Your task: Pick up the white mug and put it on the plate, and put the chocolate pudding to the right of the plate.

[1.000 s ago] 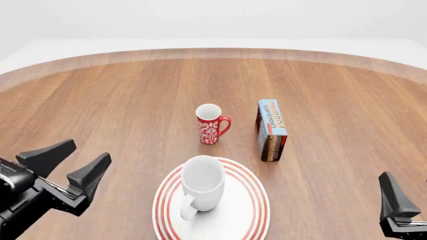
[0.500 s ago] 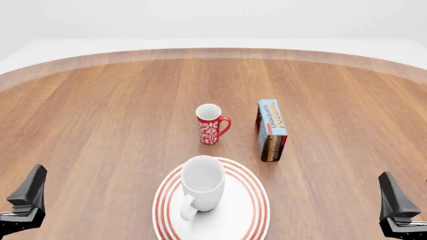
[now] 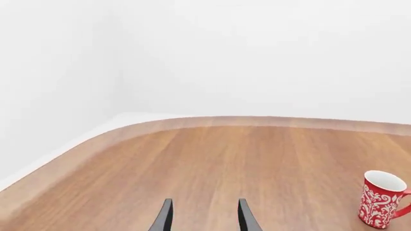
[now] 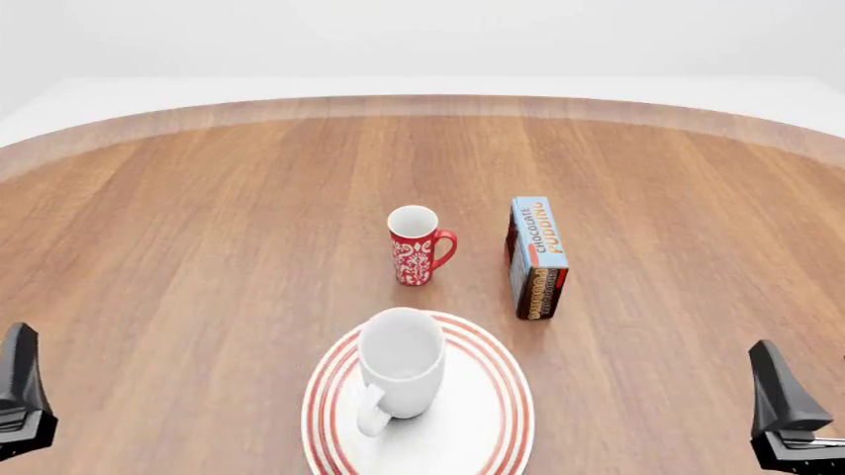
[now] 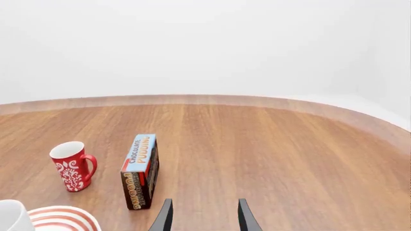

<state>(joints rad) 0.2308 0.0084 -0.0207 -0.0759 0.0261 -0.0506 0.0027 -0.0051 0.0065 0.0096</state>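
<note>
The left gripper [image 4: 19, 396], apparently empty with jaws parted, is now withdrawn from the glossy white mug [image 4: 396, 364], which is left on the red-ringed plate [image 4: 496, 416]; the blue-faced chocolate pudding box [image 4: 537, 257] remains to be placed.

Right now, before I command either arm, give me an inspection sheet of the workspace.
Surface: round wooden table, bare wood around the items.
Job's things: white mug upright on the plate; chocolate pudding standing on edge, beyond the plate's right side, apart from it.
Clutter: red mug, upright, beyond the plate.
Grippers: left gripper and right gripper both open, holding nothing, at the near edge.
Cables: nothing seen.
Surroundings: plain white backdrop.
</note>
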